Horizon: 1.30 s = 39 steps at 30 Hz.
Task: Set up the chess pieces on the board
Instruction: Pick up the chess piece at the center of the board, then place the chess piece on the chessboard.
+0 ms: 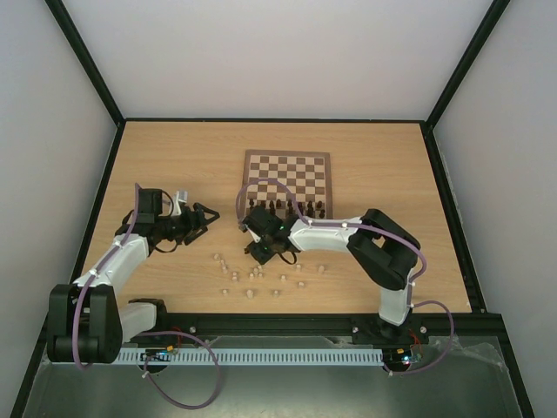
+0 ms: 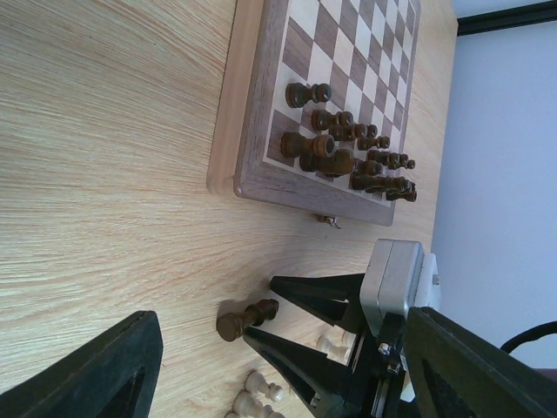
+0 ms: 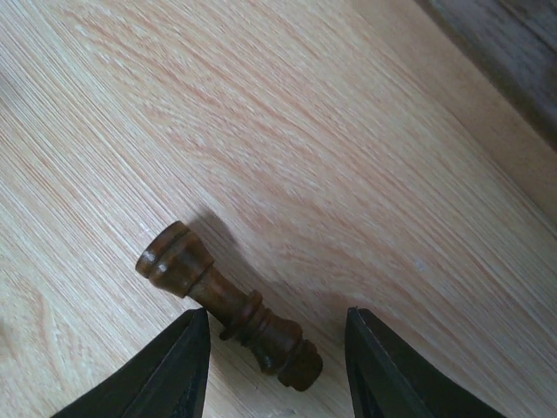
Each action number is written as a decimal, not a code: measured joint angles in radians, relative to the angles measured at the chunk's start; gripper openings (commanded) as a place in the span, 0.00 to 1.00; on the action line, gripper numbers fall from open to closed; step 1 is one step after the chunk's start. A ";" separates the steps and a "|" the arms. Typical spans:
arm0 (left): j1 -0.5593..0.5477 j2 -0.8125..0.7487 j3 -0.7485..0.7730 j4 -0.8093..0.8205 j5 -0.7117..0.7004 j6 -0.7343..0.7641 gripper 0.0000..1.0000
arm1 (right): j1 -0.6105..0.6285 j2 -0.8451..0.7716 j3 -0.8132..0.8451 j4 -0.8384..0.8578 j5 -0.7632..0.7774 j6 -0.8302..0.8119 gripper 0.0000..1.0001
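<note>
**Top view:** board (image 1: 286, 178) at upper centre of the desk (image 1: 174, 157). Dark chess pieces (image 1: 291, 209) crowd its near rows; pale pieces (image 1: 252, 277) lie scattered at lower centre. Right claw (image 1: 261, 250) is low, just off the board's lower-left corner. Left claw (image 1: 204, 218) is to its left, spread wide and empty.

**Left wrist view:** the right claw's tips flank a dark piece (image 2: 246, 318) lying on its side, lower centre.

**Right wrist view:** the dark piece (image 3: 228, 306) lies slanted across the gap. The jaws are partly open and not yet gripping.

**Risk:** the round stem may roll or squirt out as the jaws close. A crooked grip would make upright placement hard, and the crowded rows could topple.
</note>
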 measured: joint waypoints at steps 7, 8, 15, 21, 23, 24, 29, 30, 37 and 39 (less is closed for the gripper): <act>0.000 0.002 0.000 0.001 0.000 0.000 0.79 | -0.001 0.033 0.042 0.001 -0.018 -0.010 0.40; 0.000 0.002 0.000 0.001 0.000 0.000 0.78 | -0.001 0.035 0.046 0.001 -0.021 -0.012 0.36; 0.000 0.002 0.000 0.001 0.001 0.000 0.78 | -0.002 0.039 0.047 0.002 -0.036 -0.021 0.17; 0.000 0.002 0.000 0.001 0.014 0.000 0.78 | -0.007 0.039 0.047 0.005 -0.044 -0.016 0.09; 0.000 0.000 0.000 0.001 0.022 0.000 0.78 | -0.011 0.039 0.046 0.005 -0.046 -0.017 0.08; 0.000 -0.001 0.000 0.000 0.025 0.001 0.78 | -0.013 0.038 0.046 0.005 -0.048 -0.017 0.08; 0.000 -0.023 0.000 -0.008 0.061 0.003 0.76 | -0.024 0.008 0.038 -0.002 -0.057 -0.019 0.07; 0.000 -0.031 0.000 -0.007 0.076 0.000 0.76 | -0.025 -0.008 0.036 -0.003 -0.058 -0.019 0.07; 0.002 -0.075 -0.024 0.023 0.254 -0.079 0.79 | -0.028 -0.215 0.014 -0.006 -0.099 -0.032 0.08; -0.004 -0.083 -0.035 0.031 0.291 -0.099 0.80 | -0.028 -0.273 0.014 -0.006 -0.130 -0.039 0.09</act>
